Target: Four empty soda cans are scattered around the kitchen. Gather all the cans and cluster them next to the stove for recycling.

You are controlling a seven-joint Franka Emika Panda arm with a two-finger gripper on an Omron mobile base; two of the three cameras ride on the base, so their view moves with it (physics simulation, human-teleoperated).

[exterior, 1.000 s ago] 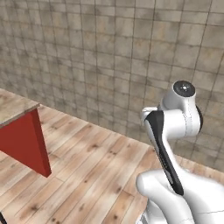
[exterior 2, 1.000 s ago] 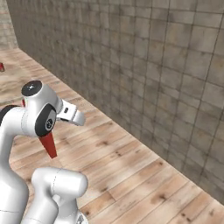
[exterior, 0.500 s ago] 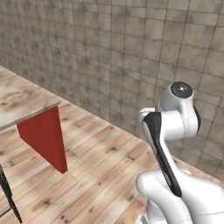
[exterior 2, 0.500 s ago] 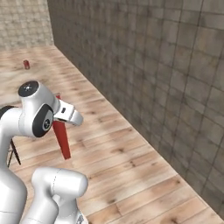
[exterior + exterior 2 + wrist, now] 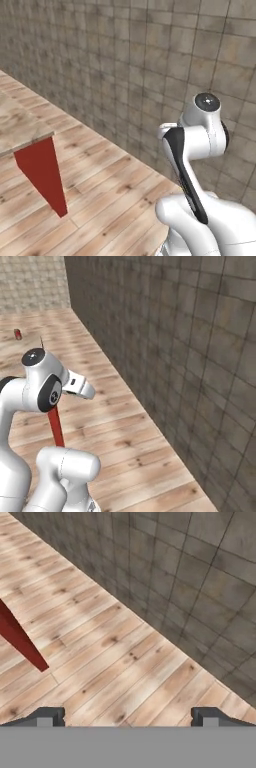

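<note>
Open plank floor (image 5: 125, 662) stretching beside the tiled wall (image 5: 200, 577), red table leg (image 5: 42, 175) jutting in left of the wall, tabletop edge (image 5: 20, 132) overhanging it

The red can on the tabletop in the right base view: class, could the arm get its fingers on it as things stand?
Probably not. The red can lies far off on the tabletop, while the open gripper hangs near the tiled wall.

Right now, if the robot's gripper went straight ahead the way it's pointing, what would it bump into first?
Probably the wood plank floor. The open gripper holds nothing and looks down at bare boards, with the tan tiled wall farther on; depth is hard to judge.
</note>
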